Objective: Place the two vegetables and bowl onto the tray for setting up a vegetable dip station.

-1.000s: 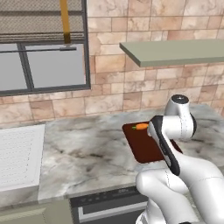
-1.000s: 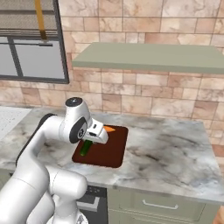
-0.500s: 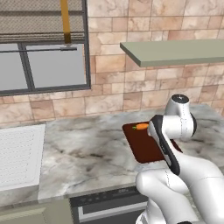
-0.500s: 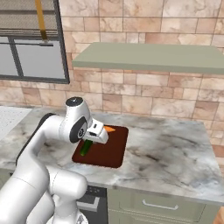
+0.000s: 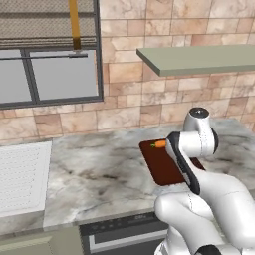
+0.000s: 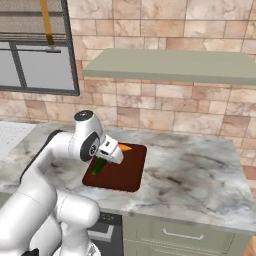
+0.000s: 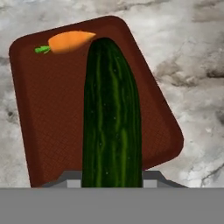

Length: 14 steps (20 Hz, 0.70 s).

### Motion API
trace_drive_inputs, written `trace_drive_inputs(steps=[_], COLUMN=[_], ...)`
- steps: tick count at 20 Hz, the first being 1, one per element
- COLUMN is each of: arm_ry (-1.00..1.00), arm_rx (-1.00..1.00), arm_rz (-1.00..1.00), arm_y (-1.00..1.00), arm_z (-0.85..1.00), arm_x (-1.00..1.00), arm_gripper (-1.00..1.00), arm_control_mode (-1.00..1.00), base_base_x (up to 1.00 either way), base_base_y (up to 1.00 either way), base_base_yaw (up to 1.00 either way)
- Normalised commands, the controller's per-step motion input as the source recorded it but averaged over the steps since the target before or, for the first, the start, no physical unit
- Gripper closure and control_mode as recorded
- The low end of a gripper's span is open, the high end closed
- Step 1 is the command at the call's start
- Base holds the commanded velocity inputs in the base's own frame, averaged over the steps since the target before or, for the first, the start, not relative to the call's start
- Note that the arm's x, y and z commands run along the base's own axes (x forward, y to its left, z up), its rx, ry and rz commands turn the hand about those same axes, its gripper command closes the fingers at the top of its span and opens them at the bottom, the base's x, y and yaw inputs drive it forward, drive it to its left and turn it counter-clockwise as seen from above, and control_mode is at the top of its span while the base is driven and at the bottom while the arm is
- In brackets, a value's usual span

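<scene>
From the left base, our arm hides the claw above the flat reddish-brown tray (image 5: 162, 167), a tapered carrot (image 5: 159, 144) beyond. From the right base, our claw (image 6: 102, 162) clamps a ribbed green cucumber (image 6: 98, 167). Hand view: the glossy cucumber (image 7: 111, 118) juts forward over the tray (image 7: 52, 109) on the marbled table (image 7: 192, 65).

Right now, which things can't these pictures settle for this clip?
- Gripper fingertips: in the hand view the cucumber covers them, so the contact can't be seen.
- Cucumber: in the right base view the arm hides most of it.
- Tray: in the left base view the arm covers its right part; the carrot is small.
</scene>
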Motion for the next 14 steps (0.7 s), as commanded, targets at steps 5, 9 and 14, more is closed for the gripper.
trace_drive_inputs(steps=[5, 9, 14], arm_ry=[0.0, 0.0, 0.0], arm_rx=[0.01, 0.12, 0.24], arm_rz=[-0.54, -0.53, -0.43], arm_y=[0.07, 0.0, -0.09], arm_z=[0.0, -0.06, -0.13], arm_x=[0.39, 0.34, 0.54], arm_gripper=[1.0, 1.0, 1.0], arm_control_mode=[-1.0, -1.0, -1.0], base_base_x=[0.0, 0.0, 0.0], base_base_y=[0.0, 0.0, 0.0], base_base_yaw=[0.0, 0.0, 0.0])
